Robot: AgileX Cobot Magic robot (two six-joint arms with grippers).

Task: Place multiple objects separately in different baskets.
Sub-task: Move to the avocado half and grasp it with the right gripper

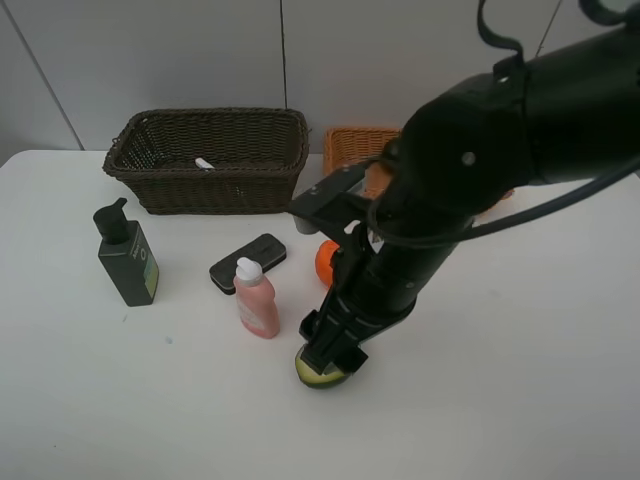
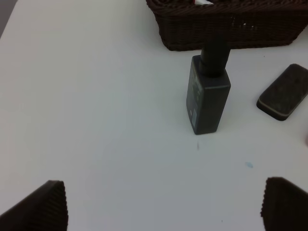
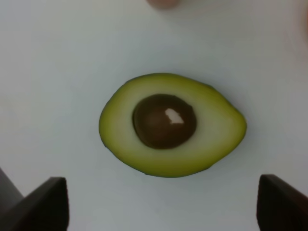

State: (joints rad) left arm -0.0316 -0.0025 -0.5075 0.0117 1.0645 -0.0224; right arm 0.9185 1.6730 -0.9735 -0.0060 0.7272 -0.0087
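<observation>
So far only the white marker [image 1: 203,163] lies in the dark brown basket [image 1: 150,190]. The right pincer [image 1: 325,352] hangs wide over the halved avocado [image 3: 172,129], at six o'clock from the orange [image 1: 324,262]; the left pincer [image 2: 163,206] gapes empty. The pump bottle [image 1: 126,262], pink bottle [image 1: 258,302] and black device [image 1: 250,260] sit unsorted on the surface [image 1: 500,400].

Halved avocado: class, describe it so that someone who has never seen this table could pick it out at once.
Start at the white table, in front of the dark brown basket. Just right of the pink white-capped bottle, under the right arm's open jaws, lies the halved avocado. It alone shows a cut face: yellow-green flesh around a brown pit.
</observation>
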